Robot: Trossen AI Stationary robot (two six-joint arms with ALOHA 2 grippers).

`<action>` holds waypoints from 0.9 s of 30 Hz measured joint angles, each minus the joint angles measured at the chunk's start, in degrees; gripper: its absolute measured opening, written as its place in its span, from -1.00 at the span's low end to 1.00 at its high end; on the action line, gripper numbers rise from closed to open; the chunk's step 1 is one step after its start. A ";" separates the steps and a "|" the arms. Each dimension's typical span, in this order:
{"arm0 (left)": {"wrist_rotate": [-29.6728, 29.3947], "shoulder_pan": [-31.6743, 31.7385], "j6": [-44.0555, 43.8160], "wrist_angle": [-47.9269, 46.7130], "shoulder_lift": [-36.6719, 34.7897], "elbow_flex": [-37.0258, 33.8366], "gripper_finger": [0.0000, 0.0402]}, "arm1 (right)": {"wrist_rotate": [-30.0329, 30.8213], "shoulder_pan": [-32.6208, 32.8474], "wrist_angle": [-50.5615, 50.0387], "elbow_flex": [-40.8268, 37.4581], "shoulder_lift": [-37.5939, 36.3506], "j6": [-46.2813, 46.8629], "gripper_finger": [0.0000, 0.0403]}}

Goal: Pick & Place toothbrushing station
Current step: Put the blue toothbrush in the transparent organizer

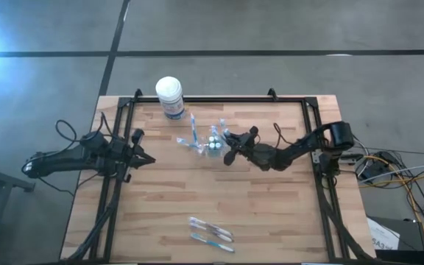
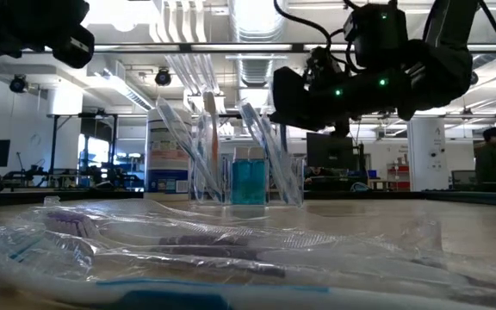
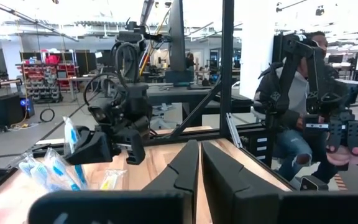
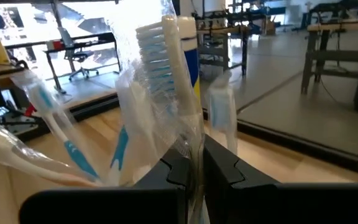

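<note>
A small clear cup [image 1: 212, 145] stands on the table's far middle with several wrapped blue-and-white toothbrushes [image 2: 188, 142] leaning in it. It also shows in the low view [image 2: 248, 182]. My right gripper [image 1: 229, 145] is at the cup's right side, just above its rim, shut on one wrapped toothbrush [image 4: 166, 74]. Three more wrapped toothbrushes [image 1: 210, 232] lie flat near the table's near edge. My left gripper [image 1: 149, 158] is shut and empty at the table's left side. My right gripper pinches the clear wrapper of one toothbrush [image 4: 194, 146] between its two fingers, below the brush head. The fingers come about level from the table's right. The brush head [image 4: 157, 56] stands upright above the fingers. The fingers hide the brush's lower end.
A white-lidded tub with a blue label [image 1: 170, 96] stands at the far edge, left of the cup. A black frame [image 1: 219, 99] runs around the table. A seated person [image 3: 291, 118] shows beyond the table. Bare wood lies between the cup and the near toothbrushes.
</note>
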 joint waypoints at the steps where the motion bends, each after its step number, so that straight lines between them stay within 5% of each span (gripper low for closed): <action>1: 0.00 0.00 -0.01 -0.02 0.00 -0.01 -0.88 | 0.03 -0.02 -0.11 0.05 0.32 0.55 -0.94; 17: 0.04 0.00 0.00 -0.03 0.00 -0.03 -0.87 | 1.58 -0.02 0.77 0.40 5.28 3.12 -0.92; 27: 0.07 0.00 0.07 -0.04 0.00 -0.03 -0.87 | 2.22 -0.02 -0.84 0.07 3.56 2.62 -0.65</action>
